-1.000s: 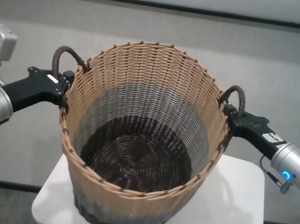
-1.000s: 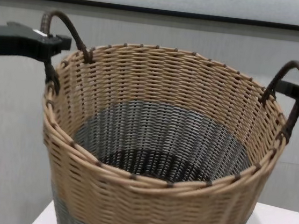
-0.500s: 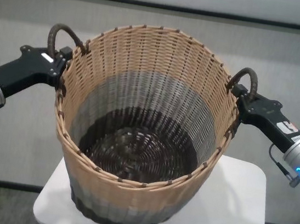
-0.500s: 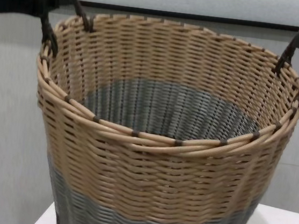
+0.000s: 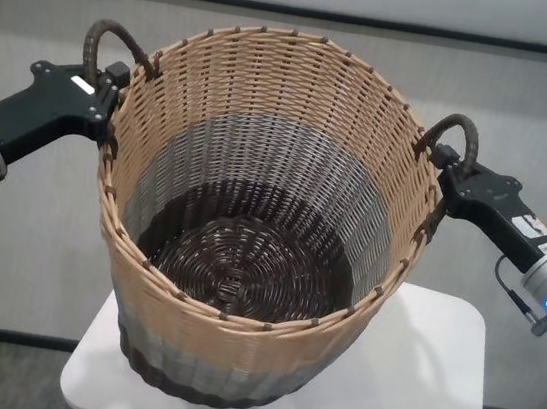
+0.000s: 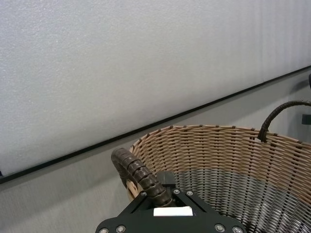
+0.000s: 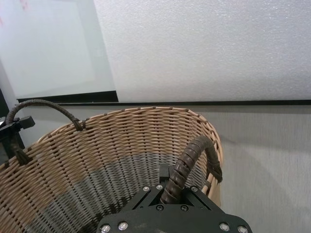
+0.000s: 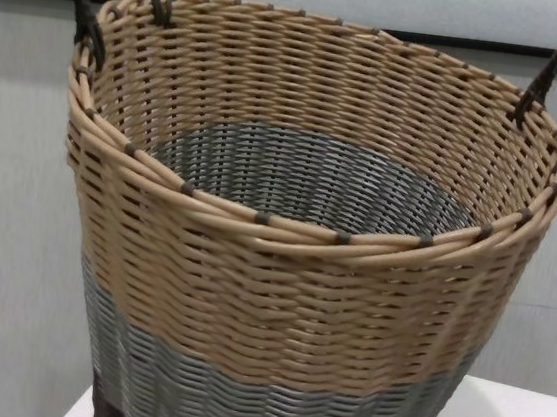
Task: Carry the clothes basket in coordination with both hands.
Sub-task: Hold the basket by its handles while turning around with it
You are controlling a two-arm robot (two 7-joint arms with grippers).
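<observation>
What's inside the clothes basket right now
Nothing shows inside the clothes basket: only its grey inner wall and bare dark brown woven floor. The near wall covers a strip of that floor, so that part cannot be checked.

The clothes basket is woven wicker all over, rough and ribbed, with a matt finish on the tan, grey and dark brown bands alike. Its loop handles are wrapped in dark brown cord-like strands, slightly shiny where light is caught. The left end effector and right end effector are cased in matt black plastic, with brushed silvery metal seen on the arms behind. The counter looks smooth, white and faintly glossy. The wall is finely textured and matt.
</observation>
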